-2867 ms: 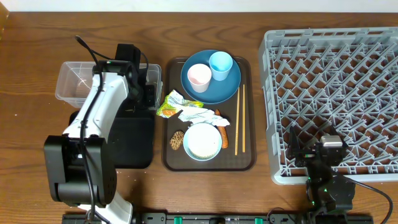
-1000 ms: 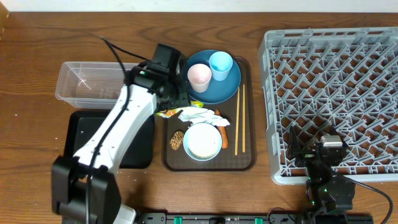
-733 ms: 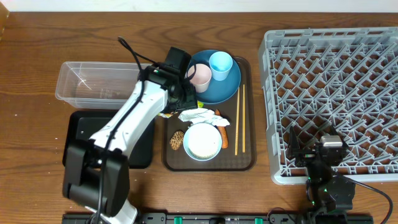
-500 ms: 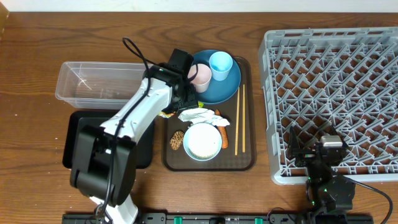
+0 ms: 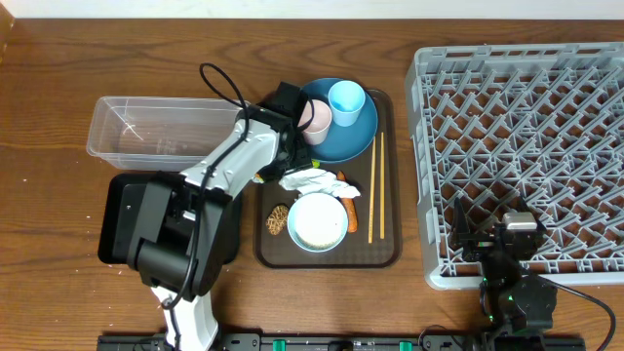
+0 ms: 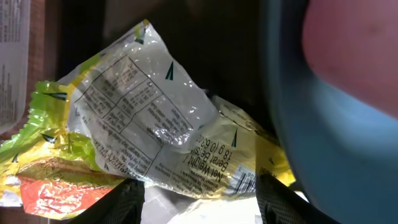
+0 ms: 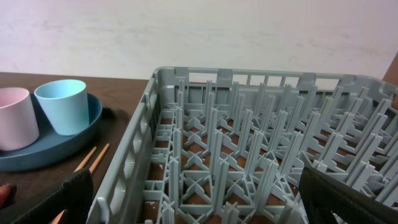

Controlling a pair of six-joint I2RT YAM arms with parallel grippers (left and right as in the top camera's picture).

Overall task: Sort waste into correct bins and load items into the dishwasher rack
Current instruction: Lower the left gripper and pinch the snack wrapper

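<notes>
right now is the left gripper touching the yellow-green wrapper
Cannot tell. In the left wrist view the yellow-green wrapper overlaps the tips of the left gripper, but whether it rests on them or lies beyond is unclear; overhead, the arm hides it.

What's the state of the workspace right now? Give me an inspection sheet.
Surface: brown wooden table.
Job's things: grey plastic dishwasher rack, no dishes in it; clear plastic tub and shallow black tray at left; round dark-blue plate carrying light-blue cup and pink cup, light-blue bowl, wooden chopsticks, yellow-green wrapper, on brown serving tray.
Clutter: nothing seen.
Grippers: left pincer open over wrapper; right pincer open at rack.
Cables: black cable loops off left arm.
Surroundings: white wall.
</notes>
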